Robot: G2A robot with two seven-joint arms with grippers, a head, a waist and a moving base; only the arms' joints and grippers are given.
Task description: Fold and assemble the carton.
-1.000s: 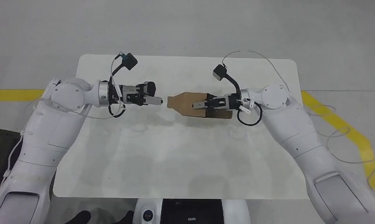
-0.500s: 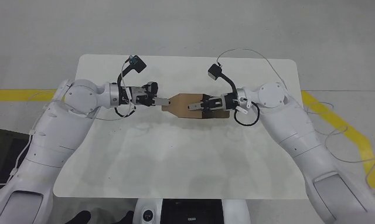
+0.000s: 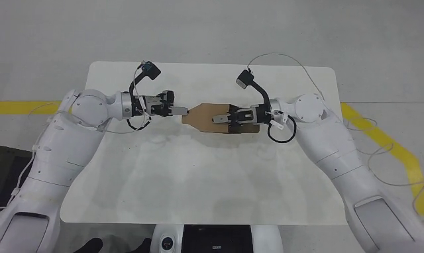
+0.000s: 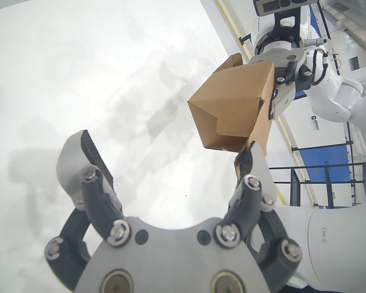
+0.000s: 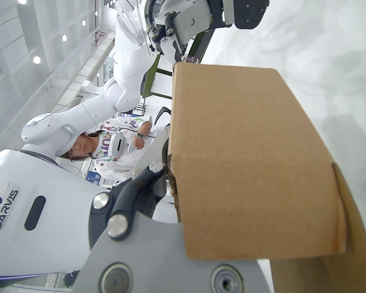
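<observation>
A brown carton (image 3: 211, 115), partly folded with loose end flaps, hangs above the middle of the white table (image 3: 199, 180). My right gripper (image 3: 230, 117) is shut on the carton's right end; in the right wrist view the carton (image 5: 247, 160) covers most of its fingers. My left gripper (image 3: 177, 110) is at the carton's left end, open. In the left wrist view the carton (image 4: 231, 105) is just beyond my left gripper (image 4: 167, 144), and one of its fingers (image 4: 251, 166) touches the edge of a hanging flap. The other finger is free.
The table's front half (image 3: 199, 187) is bare, with its edges well away from both grippers. A thin cable (image 3: 298, 64) loops above the right arm. A yellow floor line (image 3: 20, 107) runs beside the table.
My left gripper has moved right until it meets the carton's left end. The right gripper has shifted the carton slightly to the left.
</observation>
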